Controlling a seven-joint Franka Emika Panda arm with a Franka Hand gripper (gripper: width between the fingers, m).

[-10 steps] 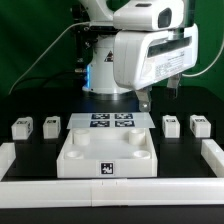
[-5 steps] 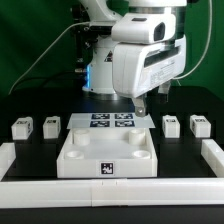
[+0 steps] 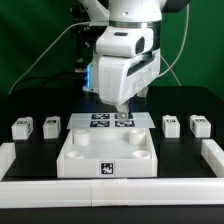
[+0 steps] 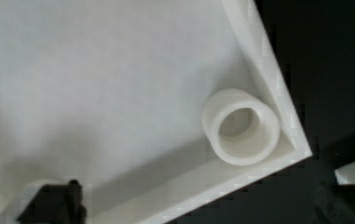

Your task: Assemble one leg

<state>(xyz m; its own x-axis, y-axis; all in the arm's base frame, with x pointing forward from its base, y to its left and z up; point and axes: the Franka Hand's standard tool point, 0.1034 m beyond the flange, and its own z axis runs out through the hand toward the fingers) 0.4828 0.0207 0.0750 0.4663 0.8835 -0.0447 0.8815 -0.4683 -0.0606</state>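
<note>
Four small white legs with tags lie on the black table: two at the exterior view's left (image 3: 22, 127) (image 3: 50, 125) and two at its right (image 3: 171, 125) (image 3: 199, 126). The large white tray (image 3: 80, 152) sits in the middle front. My gripper (image 3: 121, 108) hangs above the tray's back edge and holds nothing. In the wrist view its dark fingertips (image 4: 53, 203) stand wide apart, so the gripper (image 4: 200, 208) is open. Below it are the tray's flat white surface (image 4: 103, 90) and a round corner socket (image 4: 245, 125).
The marker board (image 3: 100, 121) lies flat behind the tray, under the gripper. White rails run along the table's left side (image 3: 8, 155), right side (image 3: 213, 152) and front (image 3: 110, 192). The robot's base (image 3: 100, 80) stands behind the marker board.
The arm has swung from the exterior view's right to the centre. The gripper now points down over the back of the tray. The legs and tray have not moved.
</note>
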